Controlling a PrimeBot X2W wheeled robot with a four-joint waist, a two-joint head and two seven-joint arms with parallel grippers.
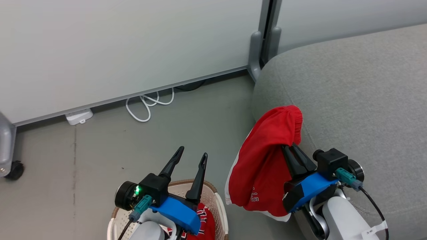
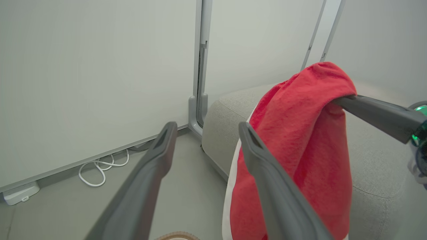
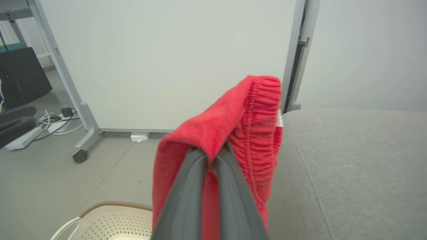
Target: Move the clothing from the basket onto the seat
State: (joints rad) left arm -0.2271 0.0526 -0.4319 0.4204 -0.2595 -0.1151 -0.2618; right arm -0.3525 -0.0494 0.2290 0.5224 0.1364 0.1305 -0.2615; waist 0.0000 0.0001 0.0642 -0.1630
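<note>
Though tips deep in folds, right end effector (image 1: pixel 291 149) tight on red garment (image 1: pixel 263 160); left end effector (image 1: pixel 193 151) agape.

Right of the basket (image 1: pixel 221 208), white letters low on the red garment (image 1: pixel 263 166) are partly hidden; only "S" is made out. Farther right, a white tag (image 1: pixel 373 231) is marked "3".

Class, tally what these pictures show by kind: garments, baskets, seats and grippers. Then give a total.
Garments: 2 (white-trimmed garment in the right gripper, jersey in the basket)
Baskets: 1
Seats: 1 (seat)
Grippers: 2 (right gripper, left gripper)
Total: 6
</note>
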